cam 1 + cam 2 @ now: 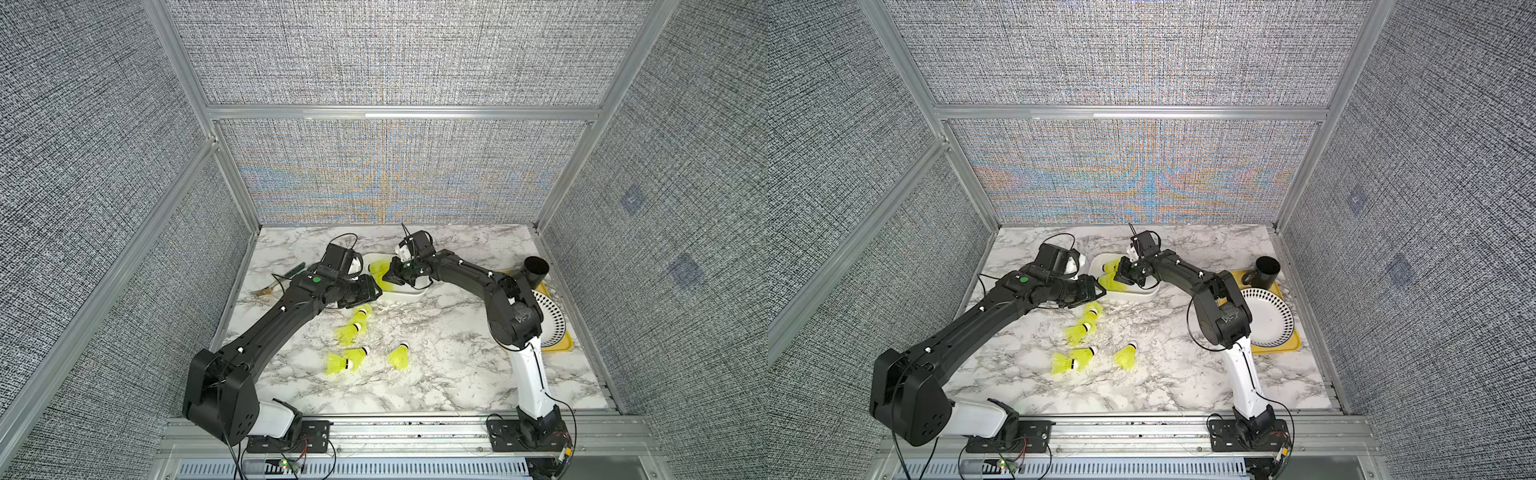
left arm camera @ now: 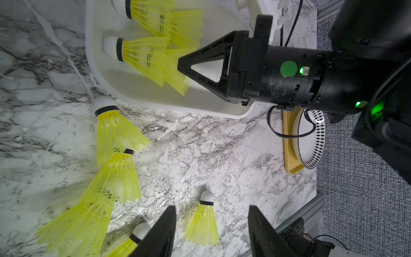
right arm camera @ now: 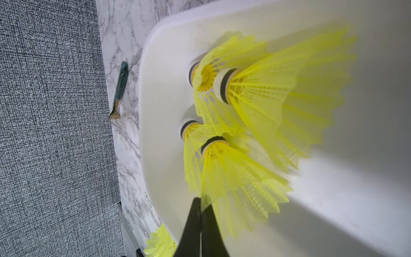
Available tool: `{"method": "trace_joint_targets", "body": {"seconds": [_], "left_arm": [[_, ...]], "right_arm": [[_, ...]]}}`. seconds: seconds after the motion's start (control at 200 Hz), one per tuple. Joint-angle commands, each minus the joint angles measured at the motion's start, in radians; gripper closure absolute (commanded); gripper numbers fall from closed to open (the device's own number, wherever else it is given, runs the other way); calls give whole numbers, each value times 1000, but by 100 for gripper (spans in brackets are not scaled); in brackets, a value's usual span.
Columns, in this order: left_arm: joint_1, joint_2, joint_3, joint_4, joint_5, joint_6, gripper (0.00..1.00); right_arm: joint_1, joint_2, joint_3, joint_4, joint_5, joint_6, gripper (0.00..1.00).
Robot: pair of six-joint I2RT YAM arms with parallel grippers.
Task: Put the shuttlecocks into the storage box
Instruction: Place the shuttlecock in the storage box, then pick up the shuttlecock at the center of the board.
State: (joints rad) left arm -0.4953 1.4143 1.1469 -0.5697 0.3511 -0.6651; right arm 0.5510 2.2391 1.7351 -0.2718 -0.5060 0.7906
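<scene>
Shuttlecocks [image 2: 115, 133] are neon-yellow mesh cones with white caps and black bands.

Marble table [image 1: 436, 332] carries storage box [image 1: 409, 296], loose shuttlecocks [image 1: 399, 356], fork [image 1: 266, 289], yellow tray [image 1: 559, 345].

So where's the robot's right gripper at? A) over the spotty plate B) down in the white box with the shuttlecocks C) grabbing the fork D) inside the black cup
B: the right gripper is down inside the storage box, shut on a shuttlecock by its yellow skirt.
</scene>
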Motion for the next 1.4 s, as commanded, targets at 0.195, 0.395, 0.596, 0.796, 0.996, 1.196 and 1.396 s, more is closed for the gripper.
{"method": "trace_joint_targets", "body": {"seconds": [0.195,0.395,0.596,0.796,0.996,1.196,1.396], "left_arm": [[1,-16,-20,-8,4,14,45],[1,-26,-30,-8,3,9,45],[1,-25,-29,-12,1,7,45],[0,-33,-36,-18,2,9,45],[1,-54,-53,-28,0,9,45],[1,-97,-78,-51,-18,11,45],[1,-147,-111,-77,-29,17,45]], "right_arm": [[1,-7,-25,62,-60,28,100],[1,22,-20,85,-76,43,100],[0,19,-19,60,-62,26,100],[-2,-22,-16,6,-16,-20,77],[-2,-78,-23,-56,31,-58,68],[-2,-150,-56,-110,94,-100,66],[13,-243,-109,-157,190,-153,65]]}}
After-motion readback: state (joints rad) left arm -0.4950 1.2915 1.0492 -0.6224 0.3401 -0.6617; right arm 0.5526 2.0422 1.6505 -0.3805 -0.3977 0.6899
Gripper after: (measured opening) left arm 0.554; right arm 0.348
